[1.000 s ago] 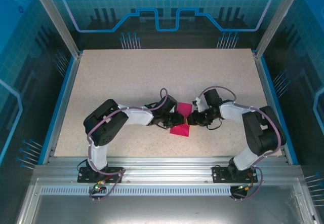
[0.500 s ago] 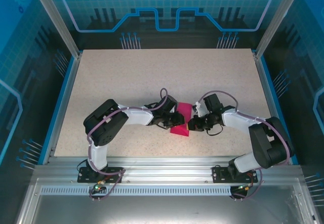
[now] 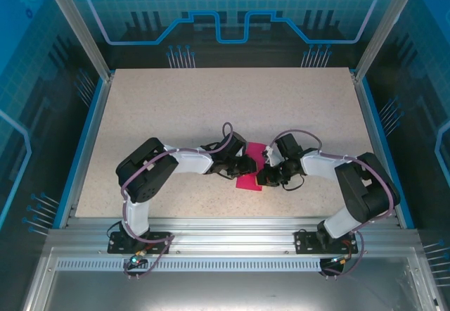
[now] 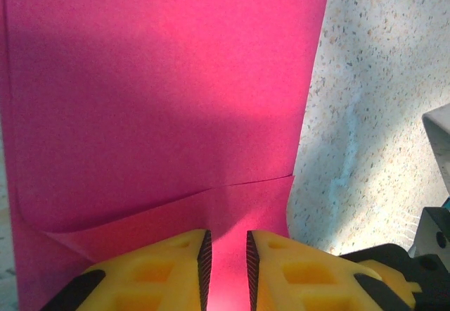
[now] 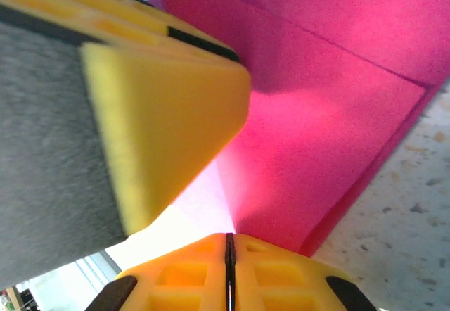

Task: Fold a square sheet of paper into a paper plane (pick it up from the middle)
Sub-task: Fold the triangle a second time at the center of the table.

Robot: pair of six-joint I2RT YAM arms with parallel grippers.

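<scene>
The right gripper [image 5: 228, 236], pinching the paper [image 4: 155, 100], sits further left than half a second ago; the left gripper [image 4: 226, 237] holds its fingers slightly parted over it.

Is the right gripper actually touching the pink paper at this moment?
Touching. In the right wrist view the right gripper has its jaws pressed together, and the pink paper runs straight into the seam between them.

A speckled beige table [image 3: 211, 107], edged in blue, is seen. Near the middle of its front half, a folded magenta-pink sheet of paper [image 3: 249, 180] is laid.
</scene>
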